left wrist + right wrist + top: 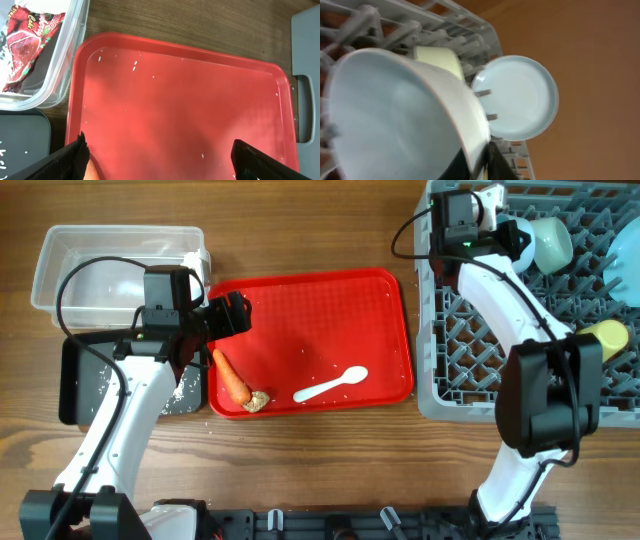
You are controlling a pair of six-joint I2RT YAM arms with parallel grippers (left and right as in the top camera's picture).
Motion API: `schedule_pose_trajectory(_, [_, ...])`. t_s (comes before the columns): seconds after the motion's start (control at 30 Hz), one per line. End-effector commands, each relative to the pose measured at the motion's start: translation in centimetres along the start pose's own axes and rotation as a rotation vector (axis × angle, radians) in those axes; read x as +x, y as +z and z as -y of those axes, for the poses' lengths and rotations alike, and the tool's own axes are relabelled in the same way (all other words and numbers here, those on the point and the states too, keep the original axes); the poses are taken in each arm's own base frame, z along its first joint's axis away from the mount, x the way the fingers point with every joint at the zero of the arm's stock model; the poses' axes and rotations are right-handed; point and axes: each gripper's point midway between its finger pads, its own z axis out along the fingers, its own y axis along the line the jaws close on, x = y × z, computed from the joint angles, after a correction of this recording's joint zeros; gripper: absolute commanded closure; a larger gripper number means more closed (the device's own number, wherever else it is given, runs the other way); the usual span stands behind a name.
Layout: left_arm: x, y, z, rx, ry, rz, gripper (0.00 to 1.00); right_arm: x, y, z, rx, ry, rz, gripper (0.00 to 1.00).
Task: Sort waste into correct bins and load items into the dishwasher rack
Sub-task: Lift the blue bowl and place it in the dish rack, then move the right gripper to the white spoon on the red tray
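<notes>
**Rack** [520, 370]: one, at the right of the surface [320, 230]. It carries one plate [627, 275], one bowl [548, 242], one pale green cup and one yellow cup [607, 335]. The right gripper [525, 242] appears clamped on the bowl's rim.

**Red tray** [320, 320]: one, at centre.

**Clear tub** [45, 270]: one, at the far left, with one wrapper [27, 45] inside. One black tray [72, 380] sits just beside it.

**Left gripper** [237, 313]: fingers [75, 157] apart, over the red tray's left part.

**On the red tray:** one spoon [330, 385], one carrot [232, 377] and one beige lump [258, 401].

**Key relation:** the carrot lies just robot-ward of the left gripper. Its long axis is diagonal, slanting toward the lump, and the left arm is much nearer.

**Rice grains** [135, 63]: scattered, too many to count.
</notes>
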Motion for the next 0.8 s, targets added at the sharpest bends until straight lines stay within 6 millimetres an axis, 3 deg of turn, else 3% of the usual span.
schedule_pose_trajectory(0.0, [-0.5, -0.6, 0.2, 0.008, 0.001, 0.022, 0.08, 0.7, -0.7, -7.5, -0.322, -0.017, 0.017, 0.76])
schedule_pose_trajectory(0.23, [-0.5, -0.6, 0.2, 0.008, 0.001, 0.022, 0.08, 0.7, -3.1, -10.2, -0.529, -0.001, 0.023, 0.60])
schedule_pose_trajectory(0.37, [-0.5, -0.6, 0.2, 0.008, 0.001, 0.022, 0.07, 0.0, -4.7, -10.7, -0.623, 0.011, 0.050, 0.54])
schedule_pose_trajectory(0.47, [-0.5, -0.6, 0.2, 0.008, 0.001, 0.022, 0.07, -1.0, -5.9, -10.0, -0.675, 0.042, 0.087, 0.52])
schedule_pose_trajectory(0.57, [-0.5, -0.6, 0.2, 0.008, 0.001, 0.022, 0.06, -2.4, -7.5, -8.2, -0.720, 0.087, 0.143, 0.32])
schedule_pose_trajectory(0.63, [-0.5, -0.6, 0.2, 0.008, 0.001, 0.022, 0.06, -3.3, -8.7, -7.0, -0.758, 0.117, 0.184, 0.26])
schedule_pose_trajectory(0.77, [-0.5, -0.6, 0.2, 0.008, 0.001, 0.022, 0.06, -5.2, -12.8, -5.6, -0.924, 0.078, 0.333, 0.24])
